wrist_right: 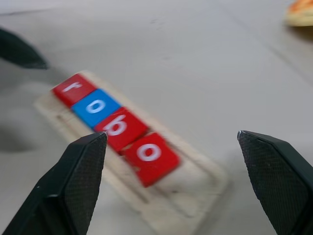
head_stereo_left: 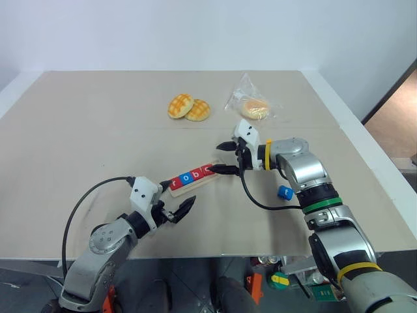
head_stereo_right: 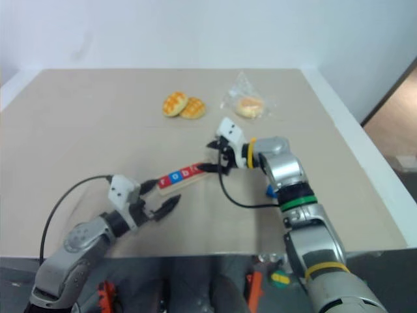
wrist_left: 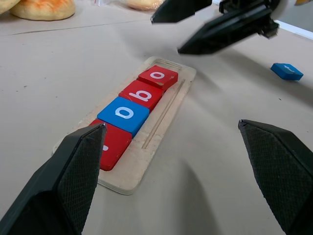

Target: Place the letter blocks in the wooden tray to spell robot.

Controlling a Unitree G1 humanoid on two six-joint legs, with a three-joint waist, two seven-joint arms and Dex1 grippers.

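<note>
Table (head_stereo_left: pixel 98 130): "r" block (wrist_left: pixel 111 143) half hidden behind left finger (wrist_left: pixel 73 171).

Lab-like test room: plain beige table (head_stereo_left: pixel 98 130) against bare white wall (head_stereo_left: pixel 195 32); tools on floor (head_stereo_left: pixel 280 280) below its edge.

Two golden, cross-scored buns (head_stereo_left: pixel 188 107) lying side by side and touching, toward the far middle of the beige table (head_stereo_left: pixel 78 130). Just to their right, apart from them, a clear plastic bag (head_stereo_left: pixel 249 101), crinkled, with one paler round bun (head_stereo_left: pixel 255 109) inside. Beyond the table's near edge, small green and orange things on the floor, too small to identify.
</note>
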